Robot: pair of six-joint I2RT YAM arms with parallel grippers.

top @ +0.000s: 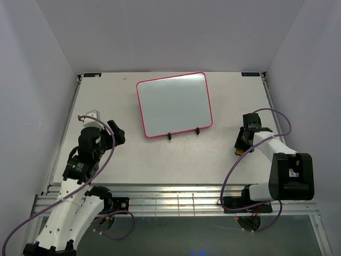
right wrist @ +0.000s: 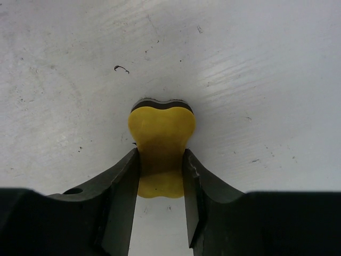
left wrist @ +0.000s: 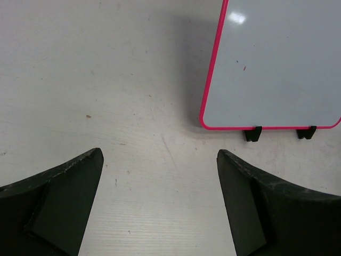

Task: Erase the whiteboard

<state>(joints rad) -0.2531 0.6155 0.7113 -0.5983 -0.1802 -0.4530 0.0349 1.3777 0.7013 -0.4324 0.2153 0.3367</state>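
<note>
1. The whiteboard (top: 174,105) lay on the white surface (top: 160,157), its two black clip feet (top: 169,136) on its near edge.
2. Left of the whiteboard, by its near corner, the left gripper (left wrist: 160,153) hovered, spread wide and holding nothing.
3. Right of the whiteboard and well apart from it, the right gripper (right wrist: 161,160) pinched a small yellow eraser (right wrist: 161,130).

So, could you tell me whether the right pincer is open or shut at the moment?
Shut on the yellow eraser: in the right wrist view, both fingers of the right pincer press against its sides.
</note>
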